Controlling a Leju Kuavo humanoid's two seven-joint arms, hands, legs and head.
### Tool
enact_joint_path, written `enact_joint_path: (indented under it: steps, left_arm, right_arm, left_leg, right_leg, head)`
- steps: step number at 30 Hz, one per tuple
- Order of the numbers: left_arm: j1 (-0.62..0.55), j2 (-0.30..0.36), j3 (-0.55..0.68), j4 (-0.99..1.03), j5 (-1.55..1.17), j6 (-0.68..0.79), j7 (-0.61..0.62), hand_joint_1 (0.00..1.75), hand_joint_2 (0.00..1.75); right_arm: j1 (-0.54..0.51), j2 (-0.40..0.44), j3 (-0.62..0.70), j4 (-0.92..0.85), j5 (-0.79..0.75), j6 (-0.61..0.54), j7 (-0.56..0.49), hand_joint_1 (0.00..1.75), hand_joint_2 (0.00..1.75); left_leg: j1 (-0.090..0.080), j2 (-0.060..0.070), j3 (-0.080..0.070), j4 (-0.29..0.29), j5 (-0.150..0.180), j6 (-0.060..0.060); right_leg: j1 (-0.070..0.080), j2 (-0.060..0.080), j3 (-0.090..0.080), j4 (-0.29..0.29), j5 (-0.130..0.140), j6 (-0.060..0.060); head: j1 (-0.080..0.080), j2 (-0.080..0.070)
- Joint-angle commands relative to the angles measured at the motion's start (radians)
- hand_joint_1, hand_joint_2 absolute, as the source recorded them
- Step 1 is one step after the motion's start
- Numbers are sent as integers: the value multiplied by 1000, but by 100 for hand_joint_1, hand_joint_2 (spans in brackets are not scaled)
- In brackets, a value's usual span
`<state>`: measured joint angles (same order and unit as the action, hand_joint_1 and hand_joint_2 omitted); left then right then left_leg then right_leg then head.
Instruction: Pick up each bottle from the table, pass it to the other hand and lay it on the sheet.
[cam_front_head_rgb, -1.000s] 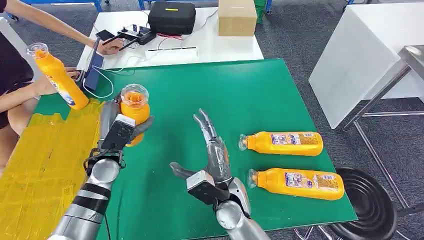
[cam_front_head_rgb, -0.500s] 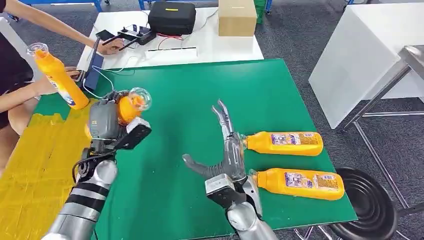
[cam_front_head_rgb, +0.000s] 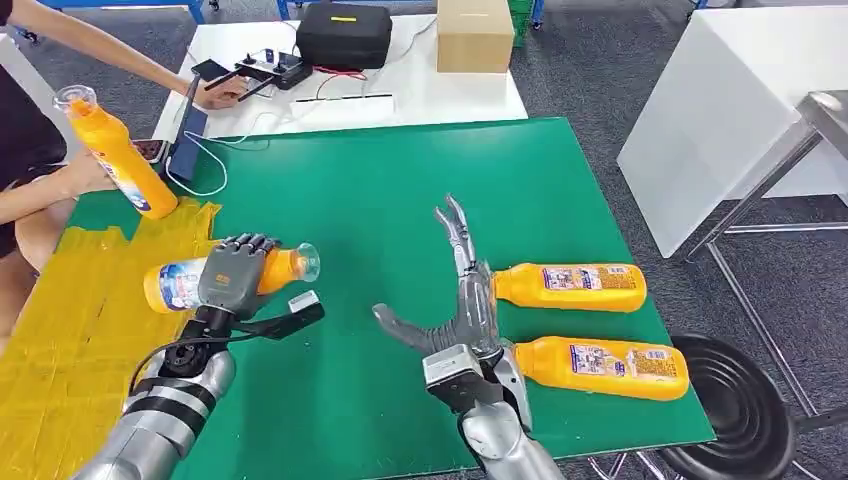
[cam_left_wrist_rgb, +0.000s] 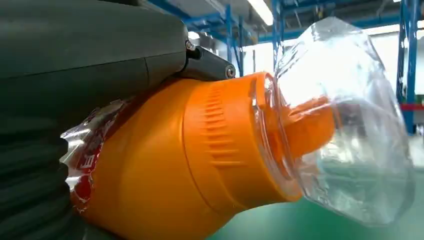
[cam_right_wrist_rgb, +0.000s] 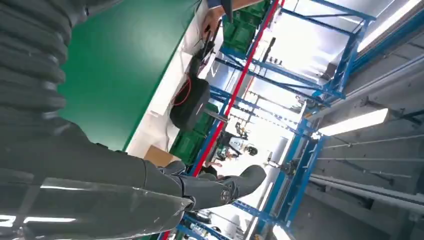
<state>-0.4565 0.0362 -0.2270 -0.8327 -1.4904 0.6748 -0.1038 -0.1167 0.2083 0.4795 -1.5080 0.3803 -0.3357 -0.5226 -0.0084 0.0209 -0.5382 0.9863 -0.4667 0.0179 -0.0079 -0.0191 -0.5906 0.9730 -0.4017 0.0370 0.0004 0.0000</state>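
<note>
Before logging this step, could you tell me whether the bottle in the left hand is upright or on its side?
On its side: the bottle lies horizontal in the left hand.

Orange bottles: four. One in the robot's left hand (cam_front_head_rgb: 235, 276), bottle (cam_front_head_rgb: 190, 280); one standing upright near a person, bottle (cam_front_head_rgb: 115, 152); two lying on the green table (cam_front_head_rgb: 380, 190), bottles (cam_front_head_rgb: 570, 286) and (cam_front_head_rgb: 600, 367).

Black cases: one (cam_front_head_rgb: 343, 34). Cardboard boxes: one (cam_front_head_rgb: 474, 34).
</note>
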Motion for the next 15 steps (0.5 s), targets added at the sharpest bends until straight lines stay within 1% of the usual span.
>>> enact_joint_path:
  steps: [1, 12, 13, 14, 15]
  left_arm:
    - [-90, 5, -5, 279, 91, -14, -49, 175, 175]
    - [-94, 0, 6, 294, 111, -19, -61, 175, 175]
    - [-96, -5, 20, 303, 138, -23, -77, 175, 175]
    - [-88, -47, 102, 295, 328, -96, -207, 0, 175]
    - [-88, -47, 102, 295, 328, -96, -207, 0, 175]
  right_arm:
    - [-38, -49, 16, 14, -4, -4, -2, 0, 175]
    - [-39, -50, 18, 16, -4, -5, -2, 0, 175]
    - [-39, -52, 18, 17, -3, -5, -1, 0, 175]
    - [-40, -56, 21, 19, 23, -14, 11, 0, 175]
    - [-40, -56, 21, 19, 23, -14, 11, 0, 175]
  left_leg:
    - [2, -2, 3, 0, -1, -2]
    - [1, -1, 1, 0, 0, -1]
    - [1, -1, 2, 0, -1, -1]
    - [1, 0, 1, 0, 0, -1]
    - [2, -1, 3, 0, -1, -2]
  right_leg:
    - [2, 1, 4, -1, -1, -1]
    - [1, 1, 2, -1, 0, 0]
    - [1, 1, 2, -1, 0, -1]
    - [1, 1, 1, -1, 0, 0]
    - [2, 1, 3, -1, -1, -1]
  head:
    - [0, 0]
    - [0, 0]
    - [0, 0]
    - [0, 0]
    - [0, 0]
